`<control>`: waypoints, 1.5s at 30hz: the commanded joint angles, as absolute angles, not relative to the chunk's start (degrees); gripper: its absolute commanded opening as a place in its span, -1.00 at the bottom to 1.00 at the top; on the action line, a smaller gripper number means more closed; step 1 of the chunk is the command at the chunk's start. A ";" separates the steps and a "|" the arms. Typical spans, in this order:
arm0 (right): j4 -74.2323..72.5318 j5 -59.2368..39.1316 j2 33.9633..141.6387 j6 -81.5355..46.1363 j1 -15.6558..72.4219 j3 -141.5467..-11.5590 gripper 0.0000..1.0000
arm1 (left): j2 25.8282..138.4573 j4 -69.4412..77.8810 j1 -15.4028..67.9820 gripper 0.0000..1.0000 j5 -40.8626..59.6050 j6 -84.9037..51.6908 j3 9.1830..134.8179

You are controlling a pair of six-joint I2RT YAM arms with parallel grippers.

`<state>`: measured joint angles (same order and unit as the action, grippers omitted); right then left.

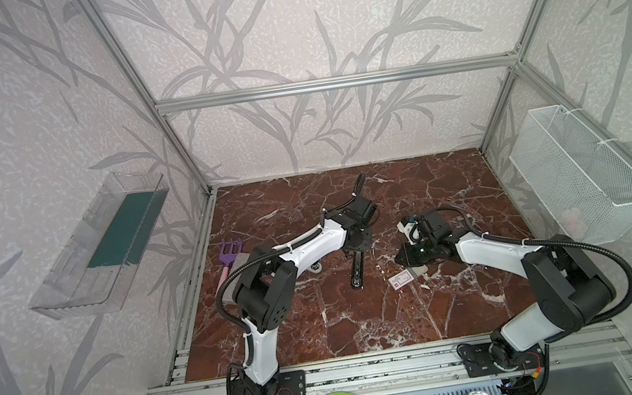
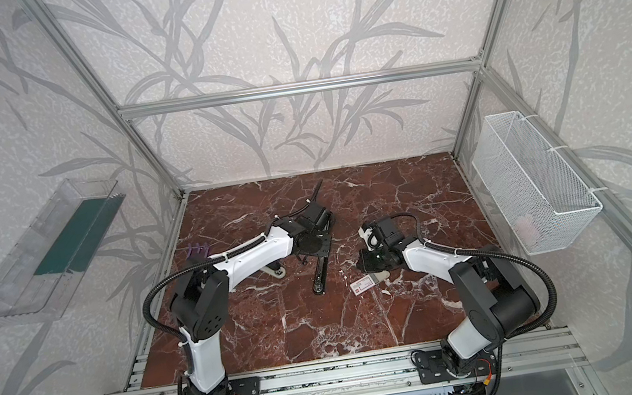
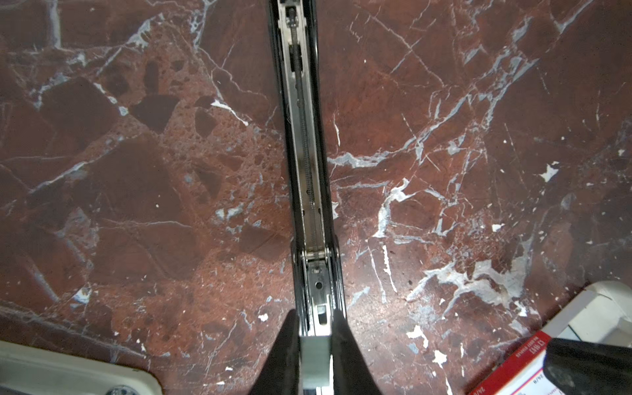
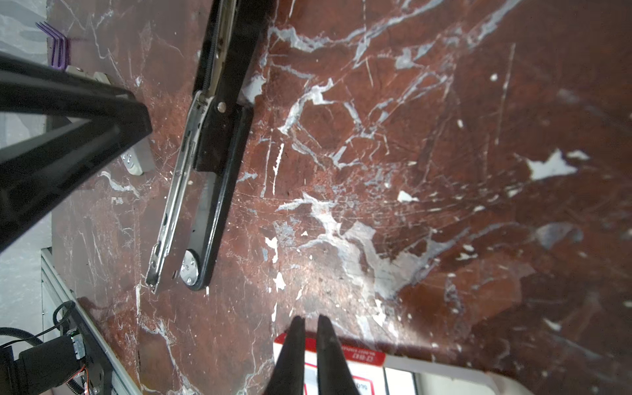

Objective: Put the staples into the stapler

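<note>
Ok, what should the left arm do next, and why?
Probably lower the left tool a little: the grey strip it grips looks lined up with the stapler and its open channel, but it does not seem seated in it yet.

Worktop (image 1: 323, 323): polished red marble look, chipped white. Stapler (image 4: 212, 212): glossy black base, bright metal rail. Staples (image 1: 400, 280): matt card box.

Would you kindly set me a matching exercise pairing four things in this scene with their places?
Things:
1. stapler
2. staples
3. rake
4. basket

Places:
A. hung up on the right
B. at the left edge of the table
C. mid-table, lying opened
D. on the table, just right of the stapler

Pairs: 1-C, 2-D, 3-B, 4-A.
</note>
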<state>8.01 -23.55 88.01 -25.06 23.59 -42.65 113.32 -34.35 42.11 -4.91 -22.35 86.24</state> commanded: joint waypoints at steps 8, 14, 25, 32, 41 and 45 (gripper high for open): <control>8.00 -24.42 85.54 -24.55 22.16 -41.32 -0.75 | 116.29 -34.02 42.30 -0.61 -6.77 -24.51 88.76; 7.95 -24.59 84.51 -24.27 21.75 -40.86 -0.76 | 116.94 -33.55 42.44 -0.60 -7.65 -24.77 88.77; 7.21 -25.49 84.64 -24.52 21.45 -40.16 -0.76 | 117.23 -34.10 42.39 -0.61 -7.38 -25.31 90.26; 6.93 -25.71 84.42 -24.61 21.36 -39.81 -0.75 | 117.73 -34.09 42.44 -0.60 -7.16 -25.39 90.26; 6.54 -26.23 83.67 -24.86 20.96 -39.73 -0.76 | 118.94 -33.98 42.53 -0.61 -8.18 -25.04 89.38; 6.23 -26.81 83.32 -25.05 20.83 -39.73 -0.76 | 119.01 -33.87 42.56 -0.61 -8.70 -24.96 88.73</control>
<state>6.90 -25.89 84.97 -25.06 21.10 -40.29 118.63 -33.32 42.26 -6.70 -24.62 89.08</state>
